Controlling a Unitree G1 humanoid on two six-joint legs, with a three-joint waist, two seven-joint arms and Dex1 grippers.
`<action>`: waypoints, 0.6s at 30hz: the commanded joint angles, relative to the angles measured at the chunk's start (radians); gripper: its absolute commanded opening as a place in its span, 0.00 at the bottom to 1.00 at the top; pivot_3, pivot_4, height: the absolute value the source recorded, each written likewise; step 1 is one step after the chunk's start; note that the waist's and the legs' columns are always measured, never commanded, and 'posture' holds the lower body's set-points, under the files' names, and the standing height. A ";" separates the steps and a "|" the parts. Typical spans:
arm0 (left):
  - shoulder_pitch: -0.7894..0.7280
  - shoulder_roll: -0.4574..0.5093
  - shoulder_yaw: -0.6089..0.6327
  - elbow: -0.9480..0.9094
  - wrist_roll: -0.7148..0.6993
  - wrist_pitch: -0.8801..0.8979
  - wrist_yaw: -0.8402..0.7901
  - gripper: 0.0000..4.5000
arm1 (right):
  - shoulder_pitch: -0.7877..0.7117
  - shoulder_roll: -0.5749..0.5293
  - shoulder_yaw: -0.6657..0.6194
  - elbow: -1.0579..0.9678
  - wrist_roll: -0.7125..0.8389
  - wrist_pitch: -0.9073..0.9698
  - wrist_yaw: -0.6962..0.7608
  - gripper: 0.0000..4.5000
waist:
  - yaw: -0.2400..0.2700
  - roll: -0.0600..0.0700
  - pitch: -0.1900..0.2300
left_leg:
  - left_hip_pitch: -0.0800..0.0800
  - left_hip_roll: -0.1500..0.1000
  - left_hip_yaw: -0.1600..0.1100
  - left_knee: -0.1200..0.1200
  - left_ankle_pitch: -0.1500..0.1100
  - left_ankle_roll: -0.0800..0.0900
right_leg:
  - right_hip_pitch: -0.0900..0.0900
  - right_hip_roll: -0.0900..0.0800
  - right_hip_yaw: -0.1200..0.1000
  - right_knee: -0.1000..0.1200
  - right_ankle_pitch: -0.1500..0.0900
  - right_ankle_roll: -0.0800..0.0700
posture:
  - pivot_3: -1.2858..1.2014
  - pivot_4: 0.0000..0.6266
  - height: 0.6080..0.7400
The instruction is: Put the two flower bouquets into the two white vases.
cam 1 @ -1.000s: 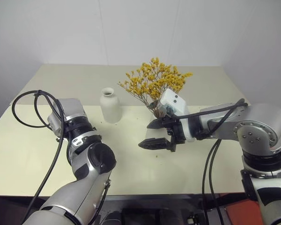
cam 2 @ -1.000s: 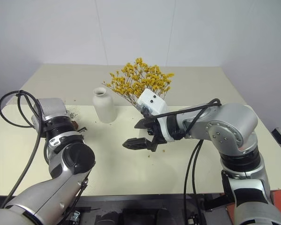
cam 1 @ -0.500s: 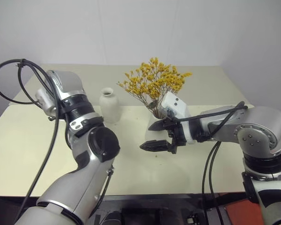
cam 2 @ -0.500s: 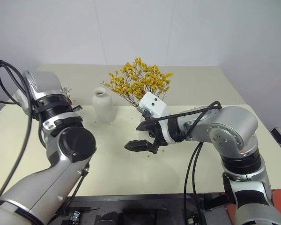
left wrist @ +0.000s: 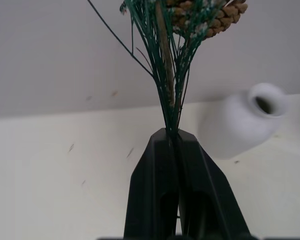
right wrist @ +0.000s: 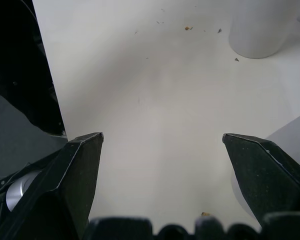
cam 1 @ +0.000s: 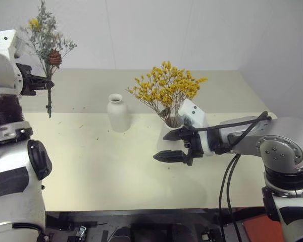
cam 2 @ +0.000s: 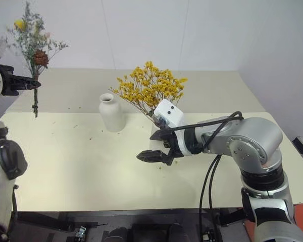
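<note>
Left gripper point(cam 1: 46, 84): clamped on the sprig bunch point(cam 1: 46, 43), held upright above the worktop's point(cam 1: 91, 166) left side.
Right gripper point(cam 1: 172, 146): gaped wide, empty, beside the cone vase point(cam 1: 167, 135).
Handling: sprig bunch likely light, brittle; best held low on its stems.
Yellow spray point(cam 1: 165, 89): stood in the cone vase.
Bottle vase point(cam 1: 118, 113): matte, rounded, narrow-necked, empty.
</note>
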 commanded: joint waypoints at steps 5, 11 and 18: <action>0.212 -0.063 0.290 -0.196 -0.447 -0.441 0.182 0.01 | 0.016 0.021 -0.074 -0.046 0.023 0.022 -0.040 1.00 | -0.002 0.000 0.000 | 0.000 0.000 0.000 0.000 0.000 0.000 | 0.000 0.000 0.000 0.001 0.000 0.000 | 0.52 0.24 1.00; 0.263 -0.067 0.358 -0.115 -0.726 -0.564 0.144 0.01 | 0.019 0.043 -0.089 -0.054 0.023 0.036 -0.077 1.00 | -0.002 -0.001 -0.001 | 0.000 0.000 0.001 0.001 0.000 0.000 | 0.000 0.000 0.001 0.001 0.001 -0.001 | 0.52 0.24 1.00; 0.277 -0.018 0.308 0.100 -0.929 -0.741 0.074 0.01 | 0.013 0.126 -0.167 -0.062 0.026 0.057 -0.170 1.00 | -0.004 -0.001 -0.001 | 0.002 0.000 0.001 0.001 0.000 0.000 | 0.001 0.000 0.000 0.001 0.001 -0.001 | 0.52 0.24 1.00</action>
